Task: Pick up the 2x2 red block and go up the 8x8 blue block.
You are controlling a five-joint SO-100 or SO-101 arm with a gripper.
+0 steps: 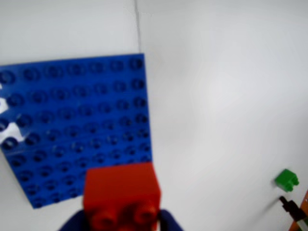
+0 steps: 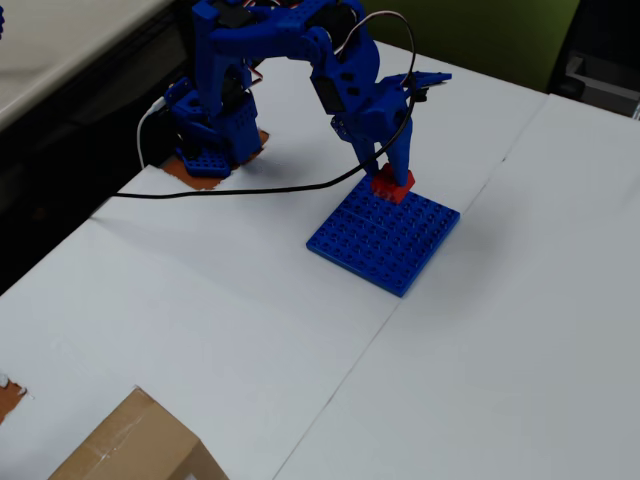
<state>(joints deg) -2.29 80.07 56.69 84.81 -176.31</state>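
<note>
The 2x2 red block (image 1: 122, 192) fills the bottom of the wrist view, studs toward the camera, with blue fingers on both its sides. My gripper (image 1: 122, 222) is shut on it. Beyond it lies the 8x8 blue block (image 1: 72, 120), flat on the white table. From overhead, the red block (image 2: 393, 185) is at the far edge of the blue block (image 2: 385, 235), under the gripper (image 2: 393, 178). I cannot tell whether the red block touches the studs or hangs just above them.
A small green brick (image 1: 287, 179) lies on the table at the right of the wrist view, with a dark object (image 1: 290, 206) near it. In the overhead view, the arm's base (image 2: 215, 130) stands at the back left, a black cable (image 2: 250, 190) trails from it, and a cardboard box (image 2: 130, 445) sits at the front left.
</note>
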